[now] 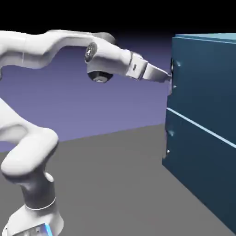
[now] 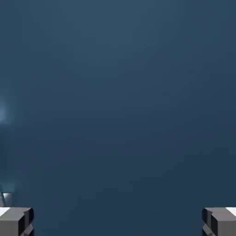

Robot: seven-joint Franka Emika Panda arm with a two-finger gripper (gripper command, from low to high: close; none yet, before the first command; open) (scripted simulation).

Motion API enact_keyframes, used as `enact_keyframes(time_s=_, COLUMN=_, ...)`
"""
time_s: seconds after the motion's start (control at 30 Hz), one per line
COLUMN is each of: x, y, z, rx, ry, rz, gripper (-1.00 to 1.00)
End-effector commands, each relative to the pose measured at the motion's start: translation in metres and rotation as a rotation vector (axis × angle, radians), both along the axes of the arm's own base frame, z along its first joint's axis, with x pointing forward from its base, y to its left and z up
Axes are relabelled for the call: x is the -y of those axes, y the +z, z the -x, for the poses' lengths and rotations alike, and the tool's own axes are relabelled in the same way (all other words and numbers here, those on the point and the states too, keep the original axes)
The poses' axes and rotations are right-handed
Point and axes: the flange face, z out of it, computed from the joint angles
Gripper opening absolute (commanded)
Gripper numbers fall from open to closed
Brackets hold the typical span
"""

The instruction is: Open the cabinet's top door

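Note the offset between the gripper (image 2: 118, 221) and the handle (image 2: 6, 198) of the top door (image 1: 205, 78). The jaws are spread wide, with only the flat teal panel showing between the fingertips in the hand view. The door is the upper panel of the cabinet (image 1: 200, 147), at the exterior view's right, above the pale seam (image 1: 200, 126). Its upright handle is near the panel's edge. In the hand view, a sliver of silver shows at the far left, just beside the left-hand fingertip and not centred between the two. Whether that finger touches it cannot be determined. Before closing, you should probably shift the gripper sideways, toward the hand view's left, until the bar lies between the fingers. Closing at the present offset would likely miss the bar.
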Motion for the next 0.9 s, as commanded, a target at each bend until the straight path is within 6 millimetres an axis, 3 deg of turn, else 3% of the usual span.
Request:
enact_keyframes(time_s=0.0, x=-0.003, y=0.0, z=-0.001, rx=0.013, ry=0.001, rz=0.001, gripper=1.0)
enact_keyframes(time_s=0.43, x=-0.052, y=-0.013, z=-0.024, rx=0.161, ry=0.018, rz=0.022, gripper=1.0)
enact_keyframes(time_s=0.87, x=-0.106, y=-0.063, z=-0.068, rx=0.271, ry=0.02, rz=0.04, gripper=1.0)
